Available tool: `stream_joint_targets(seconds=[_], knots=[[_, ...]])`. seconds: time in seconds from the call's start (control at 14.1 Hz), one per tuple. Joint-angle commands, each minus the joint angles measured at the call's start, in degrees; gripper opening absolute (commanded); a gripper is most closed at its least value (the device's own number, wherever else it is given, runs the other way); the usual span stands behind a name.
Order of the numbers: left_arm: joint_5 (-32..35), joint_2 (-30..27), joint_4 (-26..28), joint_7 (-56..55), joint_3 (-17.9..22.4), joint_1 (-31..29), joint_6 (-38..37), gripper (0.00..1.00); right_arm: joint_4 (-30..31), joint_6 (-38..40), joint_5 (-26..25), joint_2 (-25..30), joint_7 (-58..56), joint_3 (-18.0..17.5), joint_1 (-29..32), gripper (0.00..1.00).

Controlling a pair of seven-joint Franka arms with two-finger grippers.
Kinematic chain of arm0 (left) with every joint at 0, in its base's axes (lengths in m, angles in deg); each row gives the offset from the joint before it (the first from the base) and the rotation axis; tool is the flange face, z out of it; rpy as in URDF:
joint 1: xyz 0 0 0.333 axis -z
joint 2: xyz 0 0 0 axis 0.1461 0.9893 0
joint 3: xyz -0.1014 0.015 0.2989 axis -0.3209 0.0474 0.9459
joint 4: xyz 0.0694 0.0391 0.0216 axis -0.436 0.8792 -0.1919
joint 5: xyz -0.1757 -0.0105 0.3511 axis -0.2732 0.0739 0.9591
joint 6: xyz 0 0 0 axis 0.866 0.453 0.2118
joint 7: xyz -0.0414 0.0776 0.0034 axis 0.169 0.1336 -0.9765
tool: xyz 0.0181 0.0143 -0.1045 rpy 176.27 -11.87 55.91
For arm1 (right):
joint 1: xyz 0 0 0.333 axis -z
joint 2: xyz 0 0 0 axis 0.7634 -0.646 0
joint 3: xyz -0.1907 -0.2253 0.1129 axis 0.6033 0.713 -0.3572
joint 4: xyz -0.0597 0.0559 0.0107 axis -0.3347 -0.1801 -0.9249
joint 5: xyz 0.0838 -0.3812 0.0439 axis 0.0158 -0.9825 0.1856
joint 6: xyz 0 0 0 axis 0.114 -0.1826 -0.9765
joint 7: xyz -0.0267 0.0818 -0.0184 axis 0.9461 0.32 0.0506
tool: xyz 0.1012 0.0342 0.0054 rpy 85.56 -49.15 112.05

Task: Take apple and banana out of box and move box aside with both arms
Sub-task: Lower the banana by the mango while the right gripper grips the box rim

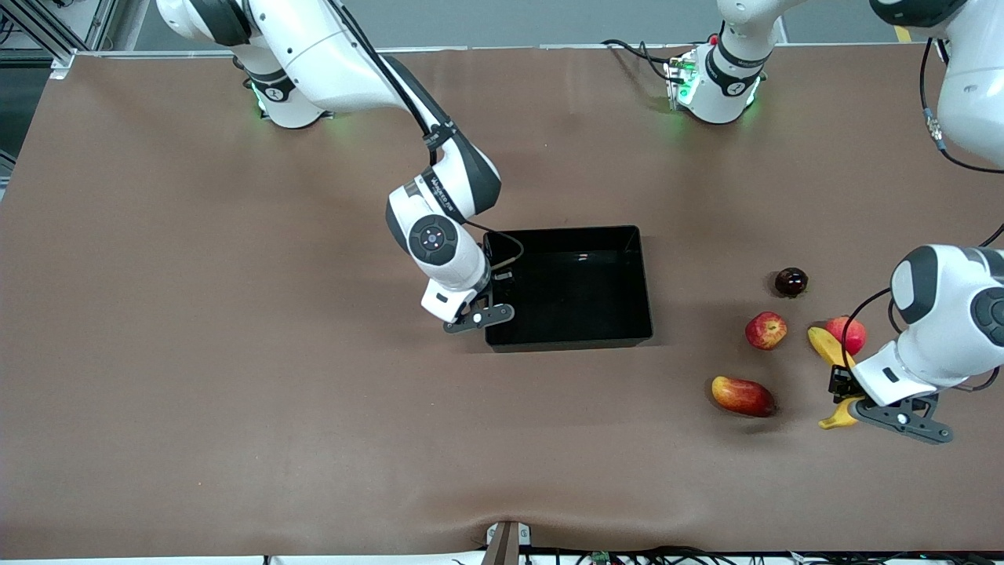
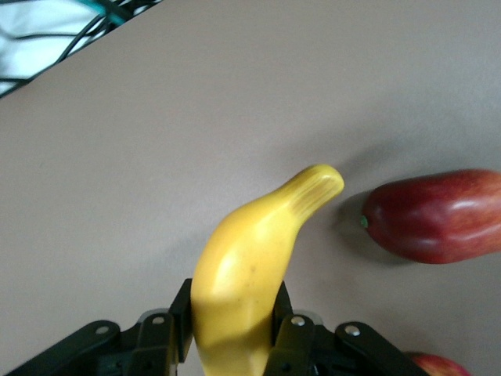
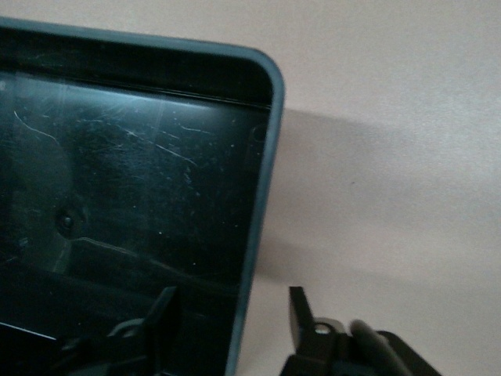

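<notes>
Toward the right arm's end of the brown table (image 1: pixel 196 314), nothing lies on the cloth; the right arm reaches from its base down to the black box (image 1: pixel 620 286), which sits near the middle of the table with its open top facing up. The right gripper (image 1: pixel 480 314) is at the box's wall on the right arm's side, near the corner closest to the front camera; in the right wrist view its two fingers (image 3: pixel 305 321) straddle that wall (image 3: pixel 254 258), one inside the box and one outside, with a gap still showing between each finger and the wall, so the gripper is partly open and has not clamped on the rim. Past the box toward the left arm's end lie the fruits: an elongated red-and-yellow fruit (image 1: pixel 742 395) nearest the front camera, a small round red apple (image 1: pixel 766 330) with yellow streaks farther from the camera, a small dark round fruit (image 1: pixel 791 282) farther still, and another red fruit (image 1: pixel 849 333) behind the banana (image 1: pixel 827 345) in the front view. The left gripper (image 1: pixel 855 396) is closed around the middle of the yellow banana, whose two ends stick out on either side of the fingers; in the left wrist view the banana (image 2: pixel 250 274) is pinched between the fingers (image 2: pixel 293 337), its tip pointing toward the elongated red fruit (image 2: pixel 438 215), near it but apart. The banana is lifted off the table.
</notes>
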Motion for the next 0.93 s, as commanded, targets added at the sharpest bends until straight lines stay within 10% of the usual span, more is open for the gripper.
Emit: stream_joint_targets(seconds=[0.0,0.5,0.78,0.85], knots=[[1.4,4.0,-3.0,6.3,1.5,1.4,3.8,0.00,-1.9,0.5,0.4,-0.6,0.6,0.8,-0.2,0.00],[1.3,9.1,-3.2,5.3,6.4,5.3,6.8,0.00,-9.6,21.0,0.6,3.5,1.9,5.1,2.2,0.00],[0.9,9.0,-3.2,5.3,7.2,5.4,7.3,0.98,-10.0,28.1,1.1,8.9,-1.0,8.2,7.2,0.00],[0.7,8.7,-3.2,5.2,6.8,5.3,7.3,1.00,-9.9,31.0,1.1,10.1,-4.1,8.2,8.9,0.00]])
